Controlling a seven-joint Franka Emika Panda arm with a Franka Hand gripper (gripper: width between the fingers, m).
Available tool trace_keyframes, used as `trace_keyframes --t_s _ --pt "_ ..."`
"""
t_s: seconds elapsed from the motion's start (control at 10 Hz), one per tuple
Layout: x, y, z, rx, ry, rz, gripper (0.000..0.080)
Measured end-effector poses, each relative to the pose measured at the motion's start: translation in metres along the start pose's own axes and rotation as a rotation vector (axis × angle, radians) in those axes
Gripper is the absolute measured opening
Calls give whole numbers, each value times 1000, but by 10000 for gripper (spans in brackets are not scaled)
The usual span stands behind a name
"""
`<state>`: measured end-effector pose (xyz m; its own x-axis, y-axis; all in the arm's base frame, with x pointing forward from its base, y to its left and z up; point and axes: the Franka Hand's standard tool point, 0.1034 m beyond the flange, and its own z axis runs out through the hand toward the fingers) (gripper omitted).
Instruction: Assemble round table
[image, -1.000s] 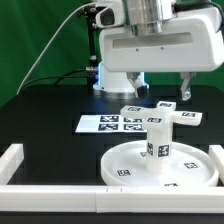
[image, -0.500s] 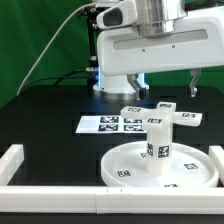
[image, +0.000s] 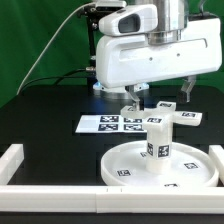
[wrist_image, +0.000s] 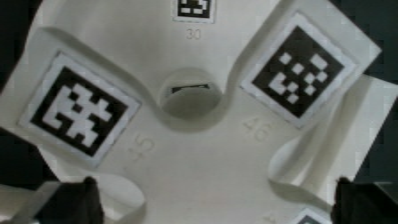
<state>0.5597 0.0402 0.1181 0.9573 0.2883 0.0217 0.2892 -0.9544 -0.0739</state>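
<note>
A black table (image: 50, 110) fills the scene, with a green backdrop behind it and a white rail (image: 20, 165) along the near edge.

The gripper (image: 160, 102) hangs just above the foot (image: 160, 114), its fingers (image: 137, 97) spread to either side of the cross with open space between them; it holds nothing. In the wrist view the finger tips (wrist_image: 63, 198) show dark at the edge of the picture, apart, and the foot (wrist_image: 187, 95) fills nearly the whole view, with its solid centre and tagged arms under the camera.

The foot sits on top of the leg (image: 158, 140), which stands upright on the disc (image: 130, 165). The disc lies flat on the table, close to the rail. Beyond it, toward the robot's base, lies the marker board (image: 100, 124).

All three parts appear to be stacked in their final order, so the task looks near its end: the step in hand is most likely fastening the foot onto the leg. Whether it is fully seated or screwed home cannot be told from here. If not, the next move calls for lowering straight down, closing on the arms of the cross, and turning about the leg's axis without tipping the leg or dragging the disc sideways. A grip off centre could tilt the foot and jam it.
</note>
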Motion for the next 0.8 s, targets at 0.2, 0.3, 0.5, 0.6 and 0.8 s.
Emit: trace_keyframes --t_s 0.2,0.3,0.5,0.6,0.8 --pt "0 0 8 -7 20 1 649" --pt "3 3 12 -15 38 -4 649" --pt "1 3 21 -15 32 -7 649" --pt "1 3 21 -15 32 -7 649" --pt "1 3 21 -15 32 8 619"
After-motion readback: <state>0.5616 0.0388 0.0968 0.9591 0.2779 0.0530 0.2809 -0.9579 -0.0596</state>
